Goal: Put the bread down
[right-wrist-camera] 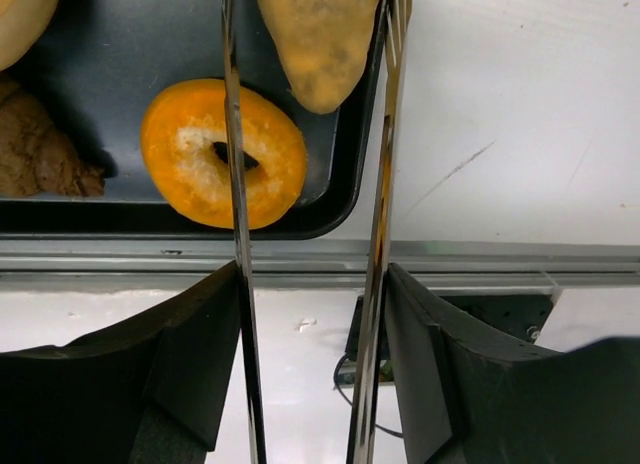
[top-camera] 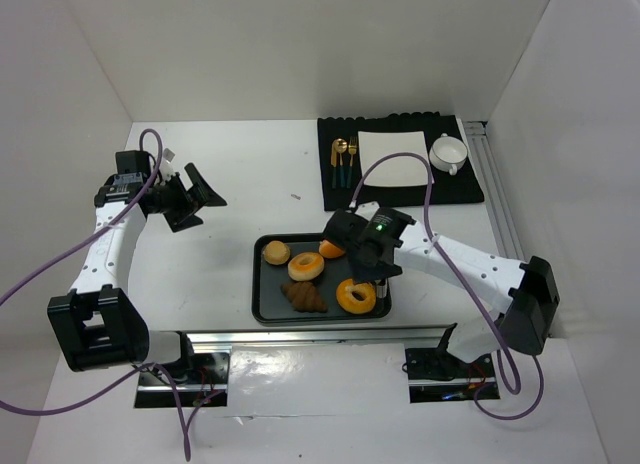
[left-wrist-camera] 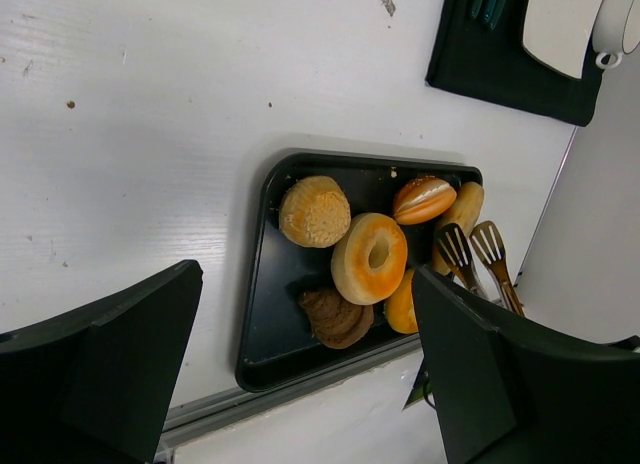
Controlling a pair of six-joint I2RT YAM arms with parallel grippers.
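A black tray (top-camera: 262, 284) holds the bread. A small round tan bun (top-camera: 276, 252) lies at its back left, also in the left wrist view (left-wrist-camera: 314, 211). A glossy orange-brown roll (top-camera: 331, 249) (left-wrist-camera: 424, 199) lies at the back. The elongated pale tan loaf (right-wrist-camera: 320, 39) (left-wrist-camera: 463, 206) lies at the tray's right side between the two arms of metal tongs (right-wrist-camera: 236, 234). I cannot tell whether it is lifted. My right gripper (top-camera: 366, 252) (right-wrist-camera: 312, 284) is part open, holding the tongs. My left gripper (top-camera: 192, 196) (left-wrist-camera: 305, 284) is open and empty, left of the tray.
The tray also holds a pale ring bagel (top-camera: 306, 266), an orange ring (top-camera: 356, 296) (right-wrist-camera: 222, 154) and a brown croissant (top-camera: 303, 297). A black mat (top-camera: 470, 189) at the back right carries a white square plate (top-camera: 395, 159), a cup (top-camera: 449, 152) and cutlery (top-camera: 344, 156). A metal rail (top-camera: 320, 336) runs along the front edge.
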